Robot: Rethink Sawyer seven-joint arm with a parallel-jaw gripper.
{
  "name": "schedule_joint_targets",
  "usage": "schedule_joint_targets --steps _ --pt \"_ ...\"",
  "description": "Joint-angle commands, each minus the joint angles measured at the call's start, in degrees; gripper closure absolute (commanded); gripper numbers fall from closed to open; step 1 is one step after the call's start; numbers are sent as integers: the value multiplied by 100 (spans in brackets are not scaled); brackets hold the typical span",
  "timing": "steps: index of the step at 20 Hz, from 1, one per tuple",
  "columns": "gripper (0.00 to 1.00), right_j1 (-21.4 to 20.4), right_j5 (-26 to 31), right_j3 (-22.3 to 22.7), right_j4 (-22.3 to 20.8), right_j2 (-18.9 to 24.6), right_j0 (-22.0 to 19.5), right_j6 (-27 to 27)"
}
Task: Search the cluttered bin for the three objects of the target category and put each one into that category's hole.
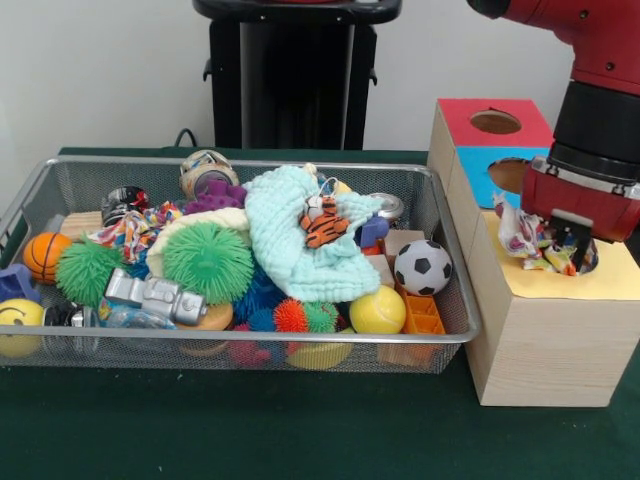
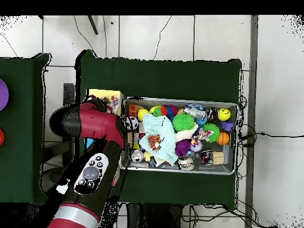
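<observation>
Green cloth (image 1: 250, 430) covers my table. Nearest the front camera is the bin (image 1: 240, 345), full of toys: a spiky green ball (image 1: 208, 261), a soccer ball (image 1: 423, 267), and a mint cloth (image 1: 295, 245) with a small tiger (image 1: 323, 224) on it. One dotted piece (image 1: 128, 232) lies at its left part, beside the basketball (image 1: 45, 256). Right of the bin stands the yellow box (image 1: 550, 330). My claw (image 1: 572, 252) hangs over its hole (image 1: 585, 262), clenched on another dotted piece (image 1: 525, 237) that sits at the hole's rim. Behind come the blue box (image 1: 478, 172) and the red box (image 1: 495, 122).
</observation>
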Motion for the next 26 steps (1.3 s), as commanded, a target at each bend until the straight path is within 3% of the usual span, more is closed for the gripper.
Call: schedule_joint_targets --steps 1,9,17,26 --pt "100 536 0 -68 227 662 -136 1250" --pt "100 677 306 -143 219 658 -150 1218" --pt "100 837 218 -195 302 686 -135 1293" --pt "100 698 572 -143 335 800 -207 1205"
